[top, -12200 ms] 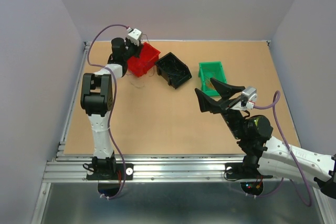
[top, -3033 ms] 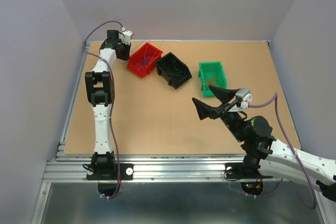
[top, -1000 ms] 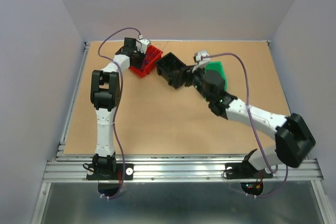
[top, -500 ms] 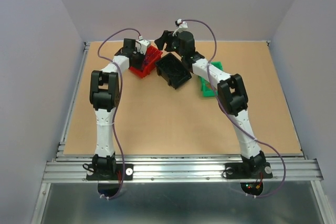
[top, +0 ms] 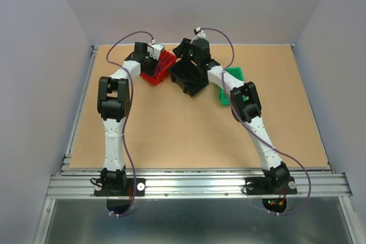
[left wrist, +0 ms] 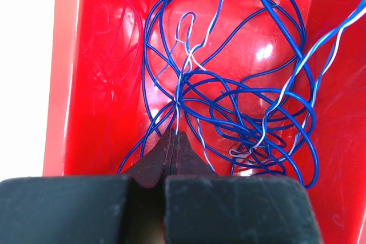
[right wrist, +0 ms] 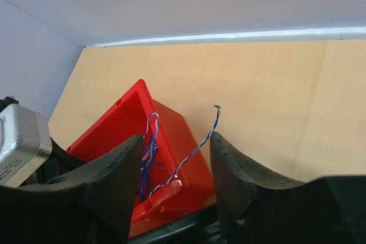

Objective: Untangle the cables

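L gripper [left wrist: 174,141], bottom centre of its wrist view, is pinched closed on a blue strand of the cables [left wrist: 240,124], which are heaped in the red bin [left wrist: 97,84]. R gripper [right wrist: 176,136] is held open w/ that bin and one raised strand framed btwn its jaws. A black bin [top: 189,78] is seen just right of the red one.

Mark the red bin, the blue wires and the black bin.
red bin [left wrist: 68,72]: left wrist view, on its left wall.
blue wires [left wrist: 178,101]: left wrist view, on the upright bunch of strands.
black bin [top: 189,81]: top view, on its bare inside.
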`<state>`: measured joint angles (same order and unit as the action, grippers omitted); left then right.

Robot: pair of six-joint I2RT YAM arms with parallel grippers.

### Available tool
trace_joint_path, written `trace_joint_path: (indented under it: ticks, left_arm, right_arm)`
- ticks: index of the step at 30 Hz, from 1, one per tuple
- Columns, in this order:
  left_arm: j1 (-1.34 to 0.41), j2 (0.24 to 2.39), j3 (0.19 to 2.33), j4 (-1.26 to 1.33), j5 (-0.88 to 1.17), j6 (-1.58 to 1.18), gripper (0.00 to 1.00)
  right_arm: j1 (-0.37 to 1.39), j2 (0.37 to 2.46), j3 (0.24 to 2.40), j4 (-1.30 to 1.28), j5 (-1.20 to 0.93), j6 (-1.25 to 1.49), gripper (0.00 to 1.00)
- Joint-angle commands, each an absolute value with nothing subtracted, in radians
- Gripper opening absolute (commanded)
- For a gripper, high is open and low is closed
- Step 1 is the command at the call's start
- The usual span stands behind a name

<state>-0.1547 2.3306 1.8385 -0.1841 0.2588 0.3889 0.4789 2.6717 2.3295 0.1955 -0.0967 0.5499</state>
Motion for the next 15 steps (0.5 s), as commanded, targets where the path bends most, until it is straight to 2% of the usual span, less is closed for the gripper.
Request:
trace_joint_path:
  ticks: [1, 4, 7, 10, 14, 15]
  left_arm:
    - [-0.149, 2.273, 1.815, -0.229, 0.279, 0.403, 0.0]
    - [-0.149, 2.276, 1.818, -0.232, 0.279, 0.406, 0.0]
    - [-0.149, 2.276, 1.819, -0.233, 0.281, 0.405, 0.0]
    - [-0.149, 2.273, 1.818, -0.235, 0.285, 0.408, 0.0]
    - [-0.149, 2.269, 1.818, -0.238, 0.293, 0.408, 0.0]
    - [-0.149, 2.267, 1.815, -0.239, 0.295, 0.41, 0.0]
  right_arm:
    - [0.485, 2.657, 2.372, 0.297, -0.156, 0.575, 0.52]
    - [0.485, 2.651, 2.35, 0.324, -0.19, 0.572, 0.39]
    - [0.486, 2.652, 2.349, 0.318, -0.222, 0.571, 0.35]
    - [0.494, 2.654, 2.349, 0.308, -0.248, 0.552, 0.2]
    - [0.515, 2.649, 2.342, 0.273, -0.233, 0.497, 0.18]
    - [0.518, 2.649, 2.339, 0.27, -0.232, 0.491, 0.12]
